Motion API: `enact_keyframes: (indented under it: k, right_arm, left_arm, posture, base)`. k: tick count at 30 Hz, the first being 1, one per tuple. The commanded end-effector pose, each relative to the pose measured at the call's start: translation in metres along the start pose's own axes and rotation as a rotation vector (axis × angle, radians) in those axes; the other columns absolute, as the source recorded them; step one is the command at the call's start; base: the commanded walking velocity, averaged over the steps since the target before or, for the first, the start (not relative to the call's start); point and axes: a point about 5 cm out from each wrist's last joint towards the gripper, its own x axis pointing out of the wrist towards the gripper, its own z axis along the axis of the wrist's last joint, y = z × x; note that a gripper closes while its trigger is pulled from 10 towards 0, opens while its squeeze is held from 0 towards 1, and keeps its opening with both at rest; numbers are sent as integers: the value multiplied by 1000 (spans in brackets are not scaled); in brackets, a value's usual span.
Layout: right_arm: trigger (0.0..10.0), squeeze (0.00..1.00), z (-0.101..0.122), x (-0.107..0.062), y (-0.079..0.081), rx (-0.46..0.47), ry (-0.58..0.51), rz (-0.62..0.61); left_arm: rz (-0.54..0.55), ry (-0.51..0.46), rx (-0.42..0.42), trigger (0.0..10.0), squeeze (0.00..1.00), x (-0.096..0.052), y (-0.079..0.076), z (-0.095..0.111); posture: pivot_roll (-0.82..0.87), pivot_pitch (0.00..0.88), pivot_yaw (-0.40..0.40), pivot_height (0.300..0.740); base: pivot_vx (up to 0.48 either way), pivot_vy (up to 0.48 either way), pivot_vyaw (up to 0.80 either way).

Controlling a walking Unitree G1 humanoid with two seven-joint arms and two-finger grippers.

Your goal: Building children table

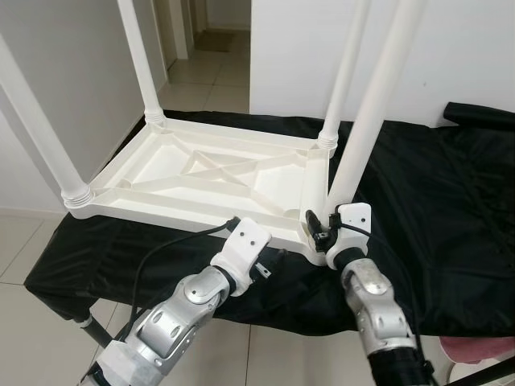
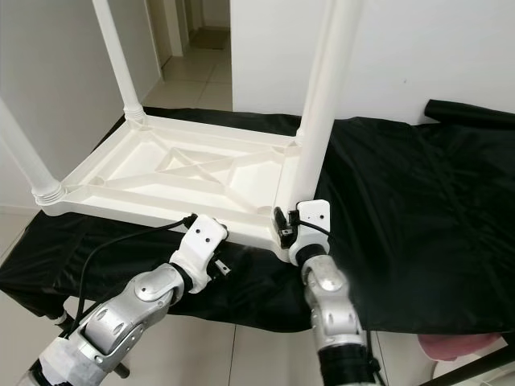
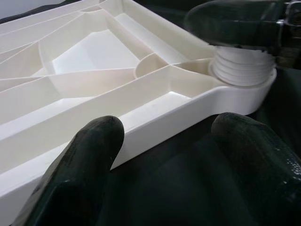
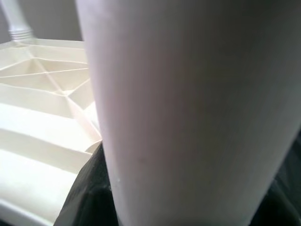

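A white plastic children's table (image 1: 161, 211) lies upside down on a black-covered surface, with its legs pointing up. My right gripper (image 1: 326, 227) is shut around the base of the near right leg (image 1: 370, 112), just above its ribbed socket (image 3: 242, 70). In the right wrist view that leg (image 4: 188, 108) is very close, with one black finger (image 4: 89, 197) beside it. My left gripper (image 3: 164, 155) is open at the table's front rim (image 3: 155, 127), left of that corner. Its fingers (image 3: 89, 155) rest low against the black cloth, and nothing is between them.
The black cloth (image 1: 451, 209) spreads wide to the right of the table, with a black roll (image 1: 479, 114) at its back edge. A white wall stands behind, and a tiled hallway (image 1: 209, 72) opens at the back left. A pink object (image 1: 483, 350) lies on the floor at lower right.
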Motion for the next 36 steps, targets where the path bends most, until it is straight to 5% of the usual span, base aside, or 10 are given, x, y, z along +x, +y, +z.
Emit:
enact_keyframes:
  k: [1, 4, 18, 19, 24, 25, 26, 36]
  right_arm:
    - [10000, 0, -29, -10, -7, 14, 148, -71]
    - [10000, 0, -26, -17, -2, 31, 149, -193]
    - [10000, 0, -17, -19, -2, 25, 107, -151]
    - [10000, 1000, -18, -21, -7, 14, 103, -144]
    - [10000, 1000, -14, -22, -15, -26, 81, -79]
    - [10000, 557, -14, -22, -16, -32, 81, -67]
    - [10000, 0, -14, -22, -17, -37, 83, -52]
    - [10000, 0, -9, -18, -23, -90, 47, 82]
  left_arm:
    - [-106, 3, 4, 10000, 0, -1, -2, -1]
    - [-102, -39, -32, 10000, 0, 1, 4, 5]
    - [-243, -78, -40, 10000, 0, -15, -3, 9]
    - [-290, -79, -58, 10000, 0, -19, -6, 10]
    - [-400, -83, -65, 10000, 0, -28, -17, 13]
    - [-413, -84, -73, 10000, 0, -28, -19, 14]
    - [-430, -83, -66, 10000, 0, -29, -21, 14]
    - [-474, -55, -34, 10000, 0, -29, -23, 11]
  posture:
    - [-19, 0, 13, 740]
    - [-26, 0, 9, 740]
    - [-12, 0, 32, 740]
    - [-11, 0, 28, 740]
    - [-13, 2, 34, 740]
    - [-17, 5, 36, 740]
    - [-19, 7, 38, 740]
    - [-27, 10, 47, 740]
  base:
    - [0, 0, 0]
    - [0, 0, 0]
    - [0, 0, 0]
    - [0, 0, 0]
    - [0, 0, 0]
    - [0, 0, 0]
    - [0, 0, 0]
    - [0, 0, 0]
